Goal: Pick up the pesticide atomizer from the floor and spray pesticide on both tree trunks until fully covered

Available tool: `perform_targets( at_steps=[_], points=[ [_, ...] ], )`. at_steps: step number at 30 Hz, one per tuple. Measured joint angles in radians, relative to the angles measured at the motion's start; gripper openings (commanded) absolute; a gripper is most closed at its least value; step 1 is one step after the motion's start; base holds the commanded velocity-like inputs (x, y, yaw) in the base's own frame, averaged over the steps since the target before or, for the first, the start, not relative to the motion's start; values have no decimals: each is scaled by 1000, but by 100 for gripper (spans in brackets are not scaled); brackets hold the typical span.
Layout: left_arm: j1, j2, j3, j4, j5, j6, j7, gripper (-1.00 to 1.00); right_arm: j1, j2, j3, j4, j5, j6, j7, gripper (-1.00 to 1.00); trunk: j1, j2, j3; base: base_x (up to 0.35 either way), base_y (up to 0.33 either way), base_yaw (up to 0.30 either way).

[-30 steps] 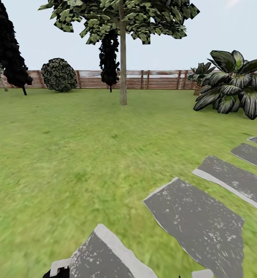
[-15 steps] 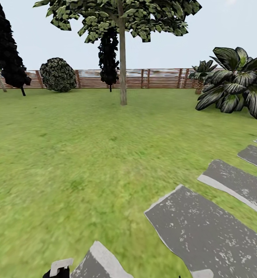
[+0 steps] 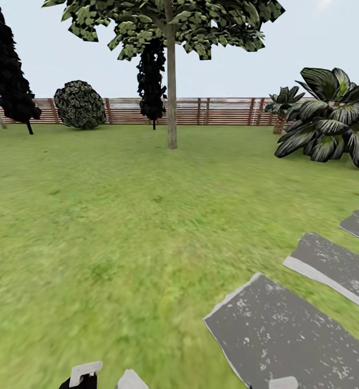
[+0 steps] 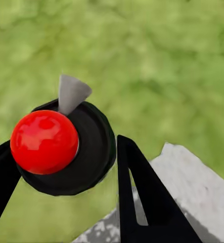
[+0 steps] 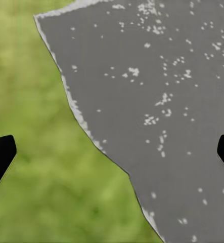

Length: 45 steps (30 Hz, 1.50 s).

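Left end effector pinches the pesticide atomizer; right end effector hangs spread over a paving stone.

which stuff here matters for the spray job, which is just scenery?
Job: atomizer between left gripper fingers; tree, its trunk; lawn.
Scenery: round bush, dark cypresses, palms, fence, paving slabs; right gripper open over one.
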Motion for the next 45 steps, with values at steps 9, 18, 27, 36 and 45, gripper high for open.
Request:
perform_targets(
  at_steps=[9,18,27,36,45],
  points=[
    [0,0,0,0,0,0,0,-100,0,0,0,0,0,0,0,100,0,0,0,339,0,0],
    [0,0,0,0,0,0,0,-100,0,0,0,0,0,0,0,100,0,0,0,339,0,0],
    [0,0,0,0,0,1,0,-100,0,0,0,0,0,0,0,100,0,0,0,339,0,0],
    [0,0,0,0,0,0,0,-100,0,0,0,0,0,0,0,100,0,0,0,339,0,0],
    [0,0,0,0,0,0,0,-100,0,0,0,0,0,0,0,100,0,0,0,339,0,0]
  ],
)
